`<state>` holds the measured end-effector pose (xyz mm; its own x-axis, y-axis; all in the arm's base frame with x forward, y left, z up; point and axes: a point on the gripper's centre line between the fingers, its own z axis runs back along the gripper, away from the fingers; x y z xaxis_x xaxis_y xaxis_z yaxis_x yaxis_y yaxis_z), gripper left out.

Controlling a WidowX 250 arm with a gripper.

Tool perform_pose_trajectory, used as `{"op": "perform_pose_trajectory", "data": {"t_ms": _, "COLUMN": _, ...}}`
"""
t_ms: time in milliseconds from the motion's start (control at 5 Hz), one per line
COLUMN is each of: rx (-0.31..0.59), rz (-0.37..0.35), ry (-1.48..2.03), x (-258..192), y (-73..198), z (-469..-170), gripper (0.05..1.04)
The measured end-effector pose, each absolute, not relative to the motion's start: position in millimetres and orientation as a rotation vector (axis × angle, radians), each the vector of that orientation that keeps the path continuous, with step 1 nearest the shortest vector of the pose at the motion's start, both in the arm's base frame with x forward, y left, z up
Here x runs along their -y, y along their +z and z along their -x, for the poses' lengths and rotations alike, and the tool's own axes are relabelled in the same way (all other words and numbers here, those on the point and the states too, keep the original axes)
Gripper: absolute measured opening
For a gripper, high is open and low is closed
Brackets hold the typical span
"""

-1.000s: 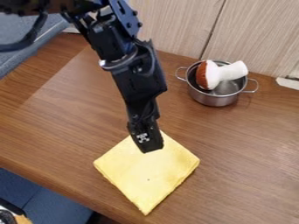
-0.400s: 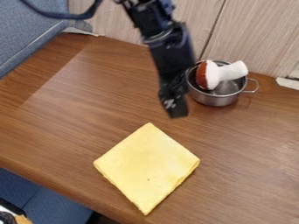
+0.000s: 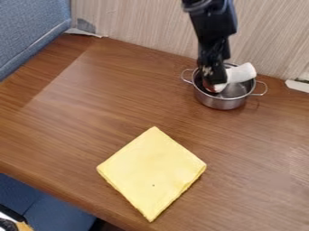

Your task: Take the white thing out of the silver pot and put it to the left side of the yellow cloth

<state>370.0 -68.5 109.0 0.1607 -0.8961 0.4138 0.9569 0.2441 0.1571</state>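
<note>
A black gripper [image 3: 214, 86] hangs down over the silver pot [image 3: 223, 103], its lower end in front of the left part of the pot's opening. Whether it is released or grasping something cannot be told from this angle. The white thing [image 3: 242, 73] is in the pot, tilted, its pale end sticking up over the rim to the right of the gripper; its reddish-brown end is mostly hidden behind the gripper. The pot has 2 loop handles, 1 on either side of the gripper. Below and to the left of the gripper, well apart from it, the yellow cloth [image 3: 151, 173] lies flat like a diamond on the brown wooden table [image 3: 78, 122]. Behind the gripper stands a pale wood-grain panel [image 3: 138, 22].
</note>
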Motion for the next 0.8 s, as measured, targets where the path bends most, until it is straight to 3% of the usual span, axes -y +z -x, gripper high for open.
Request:
{"op": "perform_pose_trajectory", "data": {"t_ms": 200, "rx": 0.511, "rz": 0.138, "ry": -1.351, "x": 74.7, "y": 109.1, "z": -391.8, "gripper": 0.999}}
{"op": "perform_pose_trajectory", "data": {"t_ms": 800, "rx": 0.469, "rz": 0.134, "ry": -1.374, "x": 85.9, "y": 68.0, "z": -427.6, "gripper": 0.999}}
